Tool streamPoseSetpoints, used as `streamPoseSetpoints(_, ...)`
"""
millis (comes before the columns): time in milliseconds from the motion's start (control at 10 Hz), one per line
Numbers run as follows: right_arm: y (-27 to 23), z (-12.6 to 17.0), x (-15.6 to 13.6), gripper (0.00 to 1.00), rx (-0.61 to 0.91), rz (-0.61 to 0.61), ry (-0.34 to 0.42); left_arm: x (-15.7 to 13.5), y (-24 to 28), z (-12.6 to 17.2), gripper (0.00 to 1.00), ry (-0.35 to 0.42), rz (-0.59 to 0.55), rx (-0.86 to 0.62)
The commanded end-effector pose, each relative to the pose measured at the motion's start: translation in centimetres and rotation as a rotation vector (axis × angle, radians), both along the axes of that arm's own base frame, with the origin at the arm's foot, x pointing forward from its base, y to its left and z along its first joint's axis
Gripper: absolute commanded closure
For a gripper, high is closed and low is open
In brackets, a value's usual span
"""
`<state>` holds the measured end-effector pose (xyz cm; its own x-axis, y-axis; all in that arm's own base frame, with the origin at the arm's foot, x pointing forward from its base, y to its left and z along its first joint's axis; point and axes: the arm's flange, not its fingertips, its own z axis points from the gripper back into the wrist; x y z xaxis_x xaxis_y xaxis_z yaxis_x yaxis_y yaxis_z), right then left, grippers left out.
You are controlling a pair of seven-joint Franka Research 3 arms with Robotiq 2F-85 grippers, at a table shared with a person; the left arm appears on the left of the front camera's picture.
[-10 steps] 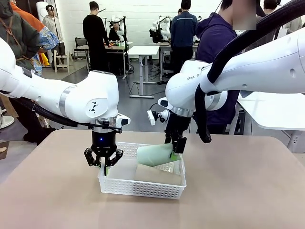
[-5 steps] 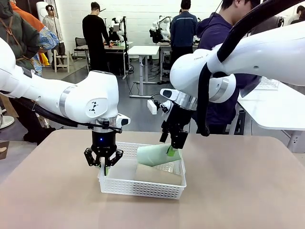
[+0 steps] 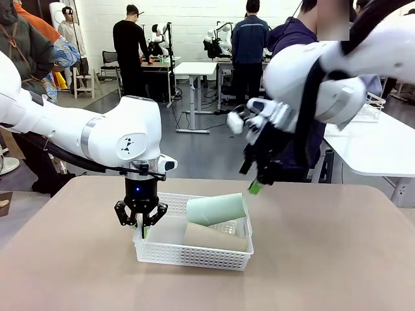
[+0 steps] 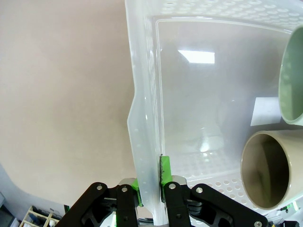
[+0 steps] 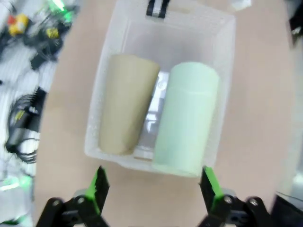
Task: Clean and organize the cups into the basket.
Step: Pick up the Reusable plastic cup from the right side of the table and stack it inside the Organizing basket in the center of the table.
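We record the left gripper (image 3: pixel 143 227) pinching the left short wall of the shallow white lattice plastic basket (image 3: pixel 194 256), which sits on the beige table (image 3: pixel 324 259). The right gripper (image 3: pixel 254 188) hangs above the basket's right end, fingers spread, holding nothing. Inside the basket, a pale mint-green matte tumbler (image 3: pixel 217 208) and a tan-brown tumbler (image 3: pixel 214 236) lie side by side.

Right gripper (image 3: pixel 255 187) risen, clear of the basket (image 3: pixel 194 256) — mint cup (image 3: pixel 216 208) left lying inside

mint cup (image 3: pixel 216 208) and tan cup (image 3: pixel 214 237) sideways in white basket (image 3: pixel 191 256)
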<state>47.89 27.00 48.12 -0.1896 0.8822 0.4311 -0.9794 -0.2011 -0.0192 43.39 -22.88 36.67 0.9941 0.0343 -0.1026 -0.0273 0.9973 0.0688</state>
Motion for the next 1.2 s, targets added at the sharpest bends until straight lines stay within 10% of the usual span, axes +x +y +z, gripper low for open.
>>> streamPoseSetpoints(0, -7.7, 2.1, -2.0, 0.00, 0.199, -0.087, -0.057, 0.0, 0.0, 0.2, 1.00, -0.008, -0.004, 0.005)
streamPoseSetpoints(500, -28.4, 0.9, -3.0, 0.00, 0.730, -0.236, -0.064, 0.0, 0.0, 0.2, 1.00, -0.008, -0.004, 0.005)
streamPoseSetpoints(1100, -40.0, -8.3, -3.6, 0.00, 0.848, -0.233, -0.021, 0.0, 0.0, 0.2, 1.00, -0.008, -0.004, 0.005)
